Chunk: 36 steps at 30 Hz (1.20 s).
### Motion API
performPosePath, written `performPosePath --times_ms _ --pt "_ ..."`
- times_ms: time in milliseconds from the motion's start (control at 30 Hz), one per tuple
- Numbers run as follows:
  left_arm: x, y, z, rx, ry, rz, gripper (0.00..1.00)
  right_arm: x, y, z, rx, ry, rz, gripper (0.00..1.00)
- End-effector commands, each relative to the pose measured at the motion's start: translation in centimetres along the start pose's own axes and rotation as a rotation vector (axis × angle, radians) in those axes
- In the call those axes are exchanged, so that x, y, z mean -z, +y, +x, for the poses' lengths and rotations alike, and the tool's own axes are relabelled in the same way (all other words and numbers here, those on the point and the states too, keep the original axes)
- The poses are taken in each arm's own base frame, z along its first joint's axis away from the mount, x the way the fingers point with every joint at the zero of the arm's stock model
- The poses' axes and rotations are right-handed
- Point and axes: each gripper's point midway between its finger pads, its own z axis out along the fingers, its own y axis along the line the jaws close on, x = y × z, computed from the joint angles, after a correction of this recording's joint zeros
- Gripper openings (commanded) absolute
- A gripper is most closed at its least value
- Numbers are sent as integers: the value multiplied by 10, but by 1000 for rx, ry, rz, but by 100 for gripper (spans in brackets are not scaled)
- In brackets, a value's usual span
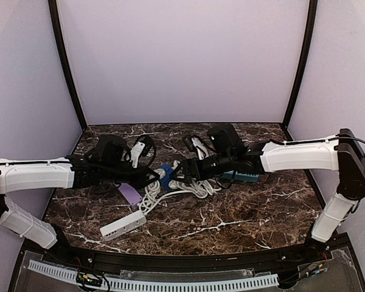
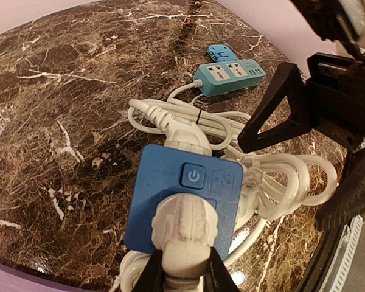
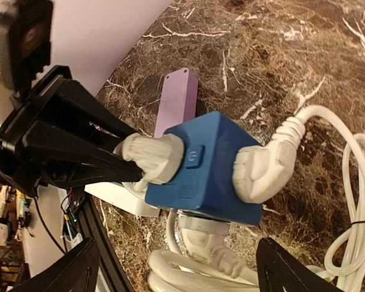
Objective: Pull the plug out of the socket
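Note:
The socket (image 2: 170, 188) is a bright blue cube with a power button, held up in the air above the marble table (image 1: 255, 213). It also shows in the top view (image 1: 166, 176) and the right wrist view (image 3: 216, 164). A white plug (image 2: 185, 231) sits in the cube's face, and my left gripper (image 2: 182, 271) is shut on its neck. The right wrist view shows the same plug (image 3: 153, 158) pinched by the left gripper's black fingers (image 3: 91, 161). My right gripper (image 3: 182, 267) stands open and wide, its fingers on either side of the cube and apart from it. Two more white plugs (image 3: 261, 173) sit in other faces.
A teal power strip (image 2: 228, 76) lies to the right with a small blue adapter (image 2: 222, 53) behind it. A purple strip (image 3: 176, 100) lies left of the cube and a white power strip (image 1: 123, 224) nearer the front. Loops of white cable (image 1: 191, 187) surround the cube.

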Motion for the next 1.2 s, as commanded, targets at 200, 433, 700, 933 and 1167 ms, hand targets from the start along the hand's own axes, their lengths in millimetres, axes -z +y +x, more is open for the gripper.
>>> performPosePath --times_ms 200,433,700,933,1167 --pt "20 -27 -64 123 -93 165 1 -22 -10 2 392 31 296 87" --pt "25 -36 -68 131 -88 213 1 -41 -16 6 508 46 404 87" --pt "25 -38 -70 144 -81 245 1 -57 -17 9 576 35 417 88" --pt "27 -44 -76 163 -64 278 1 -67 -26 -5 566 -45 495 72" --pt "28 -36 -69 138 -12 274 27 -54 -15 -21 577 -93 490 30"
